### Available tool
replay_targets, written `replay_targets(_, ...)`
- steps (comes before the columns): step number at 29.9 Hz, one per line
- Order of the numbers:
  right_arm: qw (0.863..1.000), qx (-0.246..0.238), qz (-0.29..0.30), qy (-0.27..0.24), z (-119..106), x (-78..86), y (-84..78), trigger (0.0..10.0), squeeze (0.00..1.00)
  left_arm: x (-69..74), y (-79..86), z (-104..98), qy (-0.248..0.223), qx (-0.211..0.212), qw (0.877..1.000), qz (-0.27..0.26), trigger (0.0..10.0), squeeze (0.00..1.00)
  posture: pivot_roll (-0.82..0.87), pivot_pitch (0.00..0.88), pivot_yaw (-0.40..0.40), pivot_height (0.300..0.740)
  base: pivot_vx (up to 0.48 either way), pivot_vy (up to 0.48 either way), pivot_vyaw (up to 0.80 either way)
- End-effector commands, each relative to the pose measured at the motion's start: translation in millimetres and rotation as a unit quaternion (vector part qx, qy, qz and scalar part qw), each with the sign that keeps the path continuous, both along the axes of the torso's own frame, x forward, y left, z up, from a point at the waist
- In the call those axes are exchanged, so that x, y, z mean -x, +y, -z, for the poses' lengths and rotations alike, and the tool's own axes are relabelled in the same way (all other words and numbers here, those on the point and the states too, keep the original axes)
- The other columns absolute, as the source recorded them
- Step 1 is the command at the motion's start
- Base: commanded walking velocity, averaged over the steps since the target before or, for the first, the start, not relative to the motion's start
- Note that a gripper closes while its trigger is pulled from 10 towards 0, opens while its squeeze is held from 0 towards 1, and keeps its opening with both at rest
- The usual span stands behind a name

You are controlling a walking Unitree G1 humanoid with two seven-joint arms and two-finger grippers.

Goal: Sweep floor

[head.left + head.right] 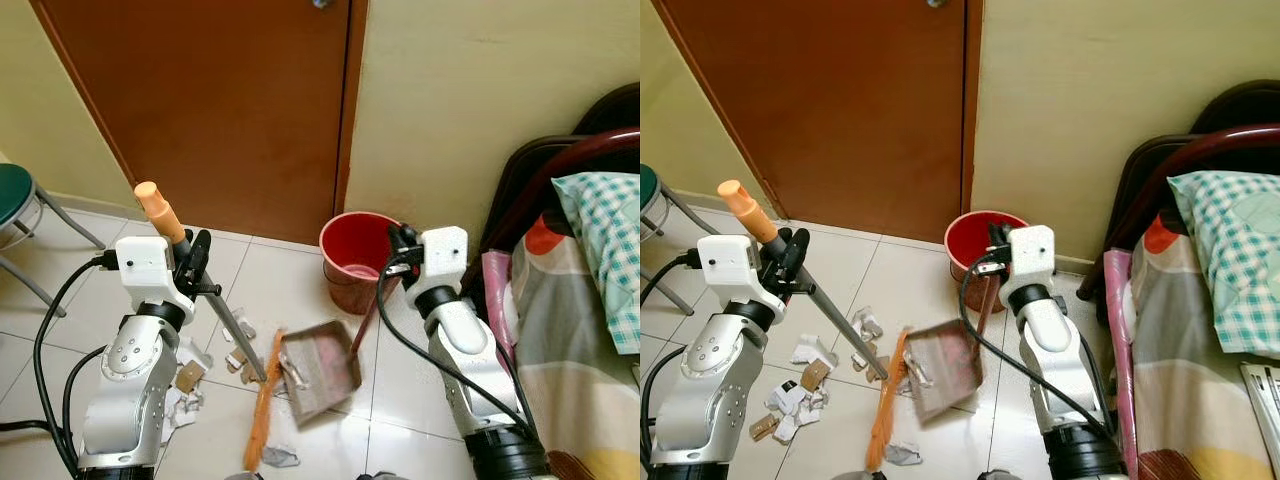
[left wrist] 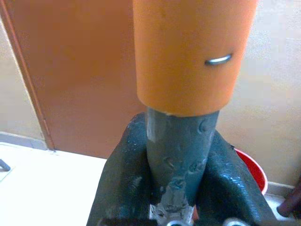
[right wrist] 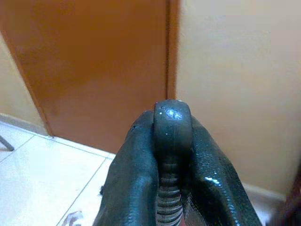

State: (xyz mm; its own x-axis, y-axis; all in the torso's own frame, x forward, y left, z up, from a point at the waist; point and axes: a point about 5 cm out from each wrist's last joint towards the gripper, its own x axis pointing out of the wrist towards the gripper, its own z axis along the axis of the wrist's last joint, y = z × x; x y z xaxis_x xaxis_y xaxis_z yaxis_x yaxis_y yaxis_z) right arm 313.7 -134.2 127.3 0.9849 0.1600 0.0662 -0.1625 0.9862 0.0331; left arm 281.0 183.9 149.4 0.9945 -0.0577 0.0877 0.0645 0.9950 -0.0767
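Note:
My left gripper (image 1: 192, 262) is shut on the broom handle (image 1: 225, 312), a grey pole with an orange cap (image 1: 158, 210); its orange brush head (image 1: 264, 400) rests on the tiled floor. In the left wrist view the black fingers (image 2: 122, 179) clamp the grey pole (image 2: 181, 150) just under the cap. My right gripper (image 1: 402, 247) is shut on the dustpan handle (image 1: 368, 315). The brown dustpan (image 1: 320, 368) tilts just right of the brush. In the right wrist view, the handle's dark ribbed end (image 3: 171, 141) sits between the fingers (image 3: 136, 183). Torn paper scraps (image 1: 190, 385) lie left of the brush.
A red bucket (image 1: 355, 258) stands against the wall by the brown door (image 1: 210, 110). A bed with patterned bedding (image 1: 590, 300) fills the right side. A green stool (image 1: 18, 205) stands at the left. Black cables (image 1: 50, 350) hang by the left arm.

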Motion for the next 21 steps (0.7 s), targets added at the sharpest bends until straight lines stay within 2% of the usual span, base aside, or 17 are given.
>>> replay_targets(1, 1.000, -0.025, 0.015, 0.009, -0.6, -1.4, -5.4, 10.0, 0.00, -0.5, 12.3, -10.1, -0.028, -0.015, 0.999, -0.041, 10.0, 0.00, 0.05, 0.143, 0.015, 0.740, 0.000, 0.000, 0.00)
replay_targets(5, 0.999, -0.036, 0.028, 0.018, 0.0, -3.9, -11.4, 10.0, 0.00, -1.1, 30.3, -17.1, -0.046, -0.023, 0.994, -0.101, 10.0, 0.00, 0.05, 0.137, 0.009, 0.740, 0.000, 0.000, 0.00)
replay_targets(7, 0.998, -0.044, 0.036, 0.021, -0.6, -5.6, -15.5, 10.0, 0.00, -2.4, 41.5, -18.2, -0.043, -0.011, 0.991, -0.128, 10.0, 0.00, 0.06, 0.135, 0.001, 0.740, 0.000, 0.000, 0.00)
replay_targets(10, 0.997, -0.055, 0.051, 0.024, -2.7, -7.5, -21.3, 10.0, 0.00, -2.6, 48.0, -19.3, -0.044, -0.016, 0.990, -0.132, 10.0, 0.00, 0.06, 0.132, -0.008, 0.740, 0.000, 0.000, 0.00)
replay_targets(16, 0.991, -0.090, 0.099, 0.002, -16.5, -10.6, -38.9, 10.0, 0.00, 3.1, 45.3, -10.4, -0.031, -0.014, 0.991, -0.127, 10.0, 0.00, 0.07, 0.112, -0.016, 0.740, 0.000, 0.000, 0.00)
replay_targets(18, 0.990, -0.098, 0.104, 0.000, -19.1, -12.0, -40.1, 10.0, 0.00, 3.1, 44.3, -8.0, -0.027, -0.013, 0.992, -0.125, 10.0, 0.00, 0.07, 0.102, -0.015, 0.740, 0.000, 0.000, 0.00)
replay_targets(21, 0.986, -0.121, 0.111, -0.020, -34.4, -19.2, -40.5, 10.0, 0.00, 2.2, 39.8, -3.2, -0.020, -0.009, 0.993, -0.117, 10.0, 0.00, 0.07, 0.083, -0.001, 0.740, 0.000, 0.000, 0.00)
